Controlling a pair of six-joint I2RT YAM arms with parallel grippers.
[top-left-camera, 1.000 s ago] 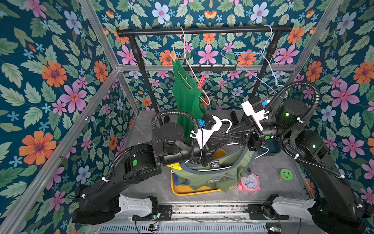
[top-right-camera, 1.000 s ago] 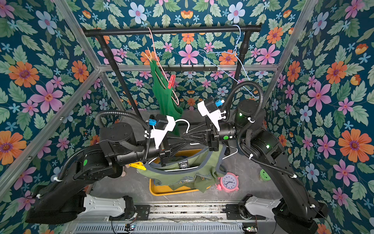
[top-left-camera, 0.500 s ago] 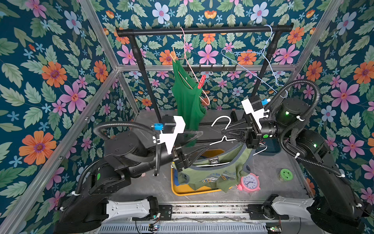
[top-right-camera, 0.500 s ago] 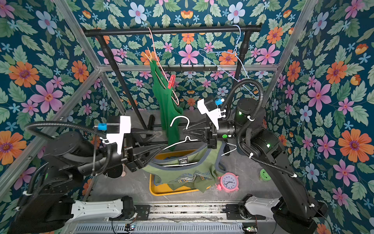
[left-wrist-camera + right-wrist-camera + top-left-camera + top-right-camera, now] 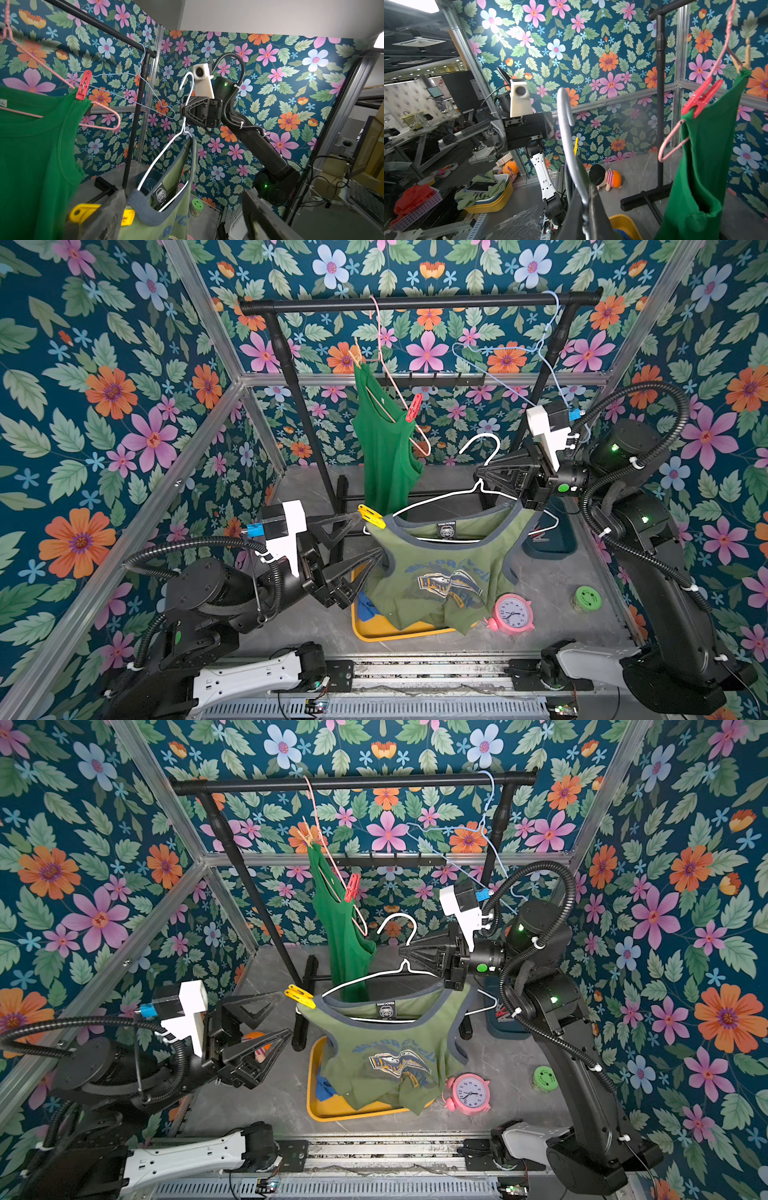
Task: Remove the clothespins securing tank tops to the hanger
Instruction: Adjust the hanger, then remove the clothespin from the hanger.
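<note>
An olive tank top (image 5: 444,572) hangs on a white hanger (image 5: 436,499), pinned at one shoulder by a yellow clothespin (image 5: 371,516) (image 5: 300,997) (image 5: 83,212). My right gripper (image 5: 478,483) (image 5: 584,199) is shut on the hanger's neck. My left gripper (image 5: 368,535) (image 5: 286,1013) (image 5: 182,193) stands open beside that pinned shoulder, nothing held. A green tank top (image 5: 386,456) (image 5: 708,166) hangs from a pink hanger (image 5: 390,377), held by a red clothespin (image 5: 413,407) (image 5: 699,97) and a peach clothespin (image 5: 355,357). Blue cloth (image 5: 365,609) lies in the tray.
A yellow tray (image 5: 390,632) sits under the olive top. A pink alarm clock (image 5: 513,614) and a green-lidded jar (image 5: 587,599) stand to its right. The black rack (image 5: 415,304) carries an empty blue hanger (image 5: 498,364). A dark bin (image 5: 552,537) sits behind my right arm.
My left gripper has opened and drawn back to the left, away from the hanger's middle. My right gripper has lifted the white hanger a little, and the olive top now hangs spread.
</note>
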